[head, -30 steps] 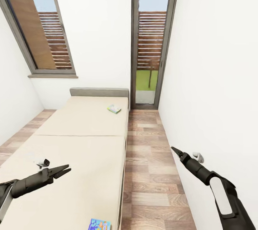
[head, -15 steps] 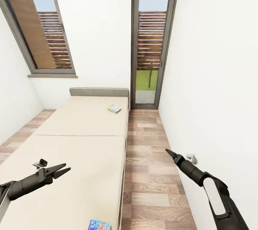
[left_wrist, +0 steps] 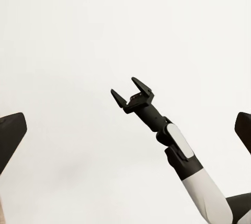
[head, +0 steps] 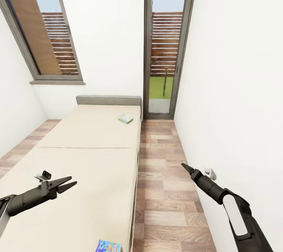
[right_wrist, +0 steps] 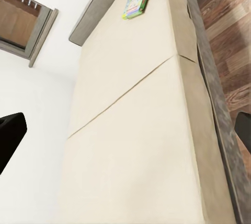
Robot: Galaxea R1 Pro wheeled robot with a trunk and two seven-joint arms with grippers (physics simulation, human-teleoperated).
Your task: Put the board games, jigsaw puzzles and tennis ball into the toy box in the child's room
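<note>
The blue board game (head: 108, 246) lies at the bottom of the picture on the bed (head: 90, 154). Both grippers, left (head: 67, 183) and right (head: 185, 167), have fingers released and hold nothing. Reach down slowly and grab its edge.

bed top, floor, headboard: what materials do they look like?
Bed top: matte cream fabric or foam by its look, flat with one seam across, no sheen.
Floor: wood-look planks, brown grain and staggered joints; real wood or laminate can't be told from a render.
Headboard: grey, soft-edged and matte, probably padded upholstery.
</note>
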